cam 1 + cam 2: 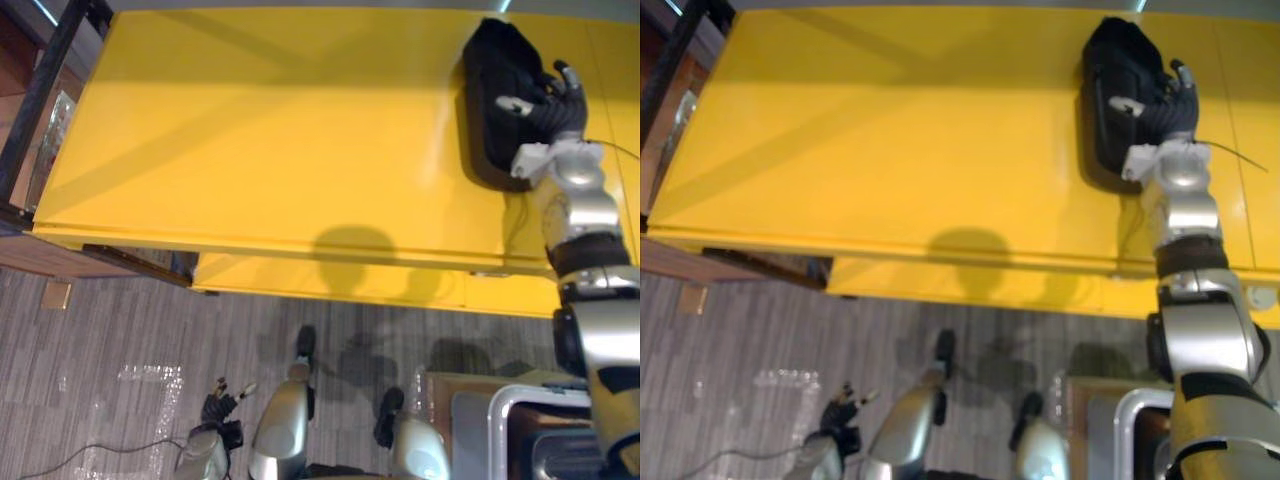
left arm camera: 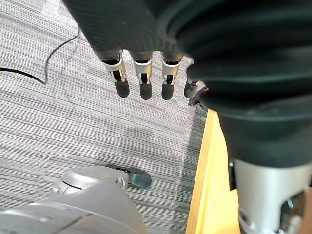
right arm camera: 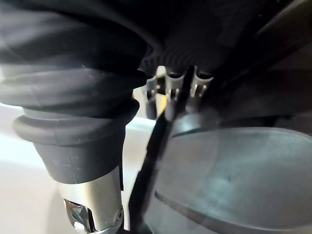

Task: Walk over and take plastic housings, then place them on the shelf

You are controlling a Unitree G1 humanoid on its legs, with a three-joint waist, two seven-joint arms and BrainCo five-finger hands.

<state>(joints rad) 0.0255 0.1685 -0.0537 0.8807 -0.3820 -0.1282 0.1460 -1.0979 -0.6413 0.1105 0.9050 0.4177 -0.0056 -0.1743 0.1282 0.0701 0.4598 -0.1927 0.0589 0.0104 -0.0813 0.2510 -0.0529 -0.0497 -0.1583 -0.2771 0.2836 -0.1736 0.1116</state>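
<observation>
A black plastic housing (image 1: 495, 95) lies on the yellow shelf top (image 1: 260, 140), near its far right. My right hand (image 1: 550, 110) rests on the housing's right side, thumb across its top and fingers (image 3: 168, 90) running down past its rim, but it does not grip the housing. The same housing's dark curved shell (image 3: 234, 180) sits right against that hand in the right wrist view. My left hand (image 1: 220, 405) hangs low beside me over the grey carpet, its fingers (image 2: 141, 78) straight and holding nothing.
A dark metal frame (image 1: 50, 80) borders the yellow shelf on the left. The shelf's front edge (image 1: 300, 250) runs across in front of me. A grey metal-rimmed bin (image 1: 520, 425) stands at the lower right. A small cardboard scrap (image 1: 56, 294) lies on the carpet.
</observation>
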